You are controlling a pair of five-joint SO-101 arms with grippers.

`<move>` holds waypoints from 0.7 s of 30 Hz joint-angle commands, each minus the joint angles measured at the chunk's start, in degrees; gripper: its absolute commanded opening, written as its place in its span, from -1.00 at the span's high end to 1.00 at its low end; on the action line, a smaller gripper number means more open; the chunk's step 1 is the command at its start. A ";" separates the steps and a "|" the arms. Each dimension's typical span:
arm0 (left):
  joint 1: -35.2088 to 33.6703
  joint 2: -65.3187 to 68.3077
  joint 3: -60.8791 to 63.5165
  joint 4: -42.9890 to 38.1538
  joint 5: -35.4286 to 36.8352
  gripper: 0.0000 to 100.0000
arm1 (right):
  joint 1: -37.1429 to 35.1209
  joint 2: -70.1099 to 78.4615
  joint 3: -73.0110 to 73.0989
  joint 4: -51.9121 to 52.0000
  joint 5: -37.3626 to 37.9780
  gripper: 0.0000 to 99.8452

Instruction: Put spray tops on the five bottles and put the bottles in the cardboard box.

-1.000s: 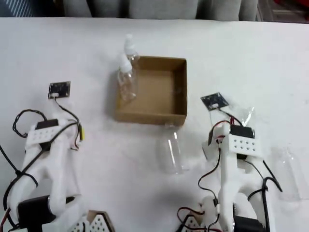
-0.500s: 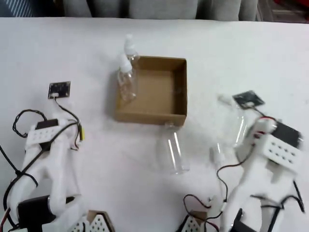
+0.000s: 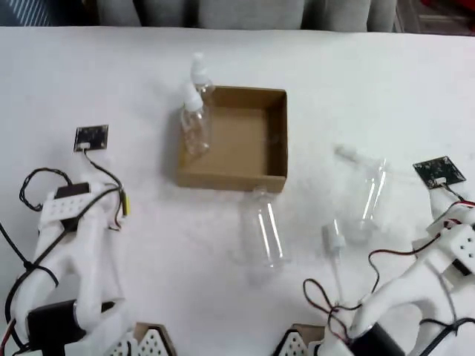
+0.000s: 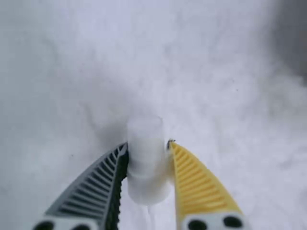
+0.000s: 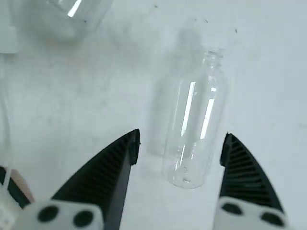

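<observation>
The white table (image 3: 386,81) is taken up at its middle by the open cardboard box (image 3: 231,180). A front capped bottle (image 3: 195,127) and a rear capped bottle (image 3: 200,74) are stood at its left wall; inside or outside cannot be told. An uncapped bottle (image 3: 266,231) is laid near the box's front. A faint clear bottle (image 5: 194,124) is seen between the wide-apart fingers of the right gripper (image 5: 181,138). A loose spray top (image 3: 334,239) is laid between these bottles, its tube barely discernible. A white spray top (image 4: 144,132) is clamped by the left gripper (image 4: 147,144).
</observation>
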 commanded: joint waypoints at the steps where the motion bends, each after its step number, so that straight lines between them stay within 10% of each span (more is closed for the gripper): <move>1: 0.75 -2.59 0.00 -1.23 -0.70 0.96 | 0.84 3.65 -2.73 -4.62 4.22 0.52; 21: 0.75 -2.59 0.00 -1.23 -0.70 0.96 | 0.92 19.74 -2.90 -21.76 4.75 0.52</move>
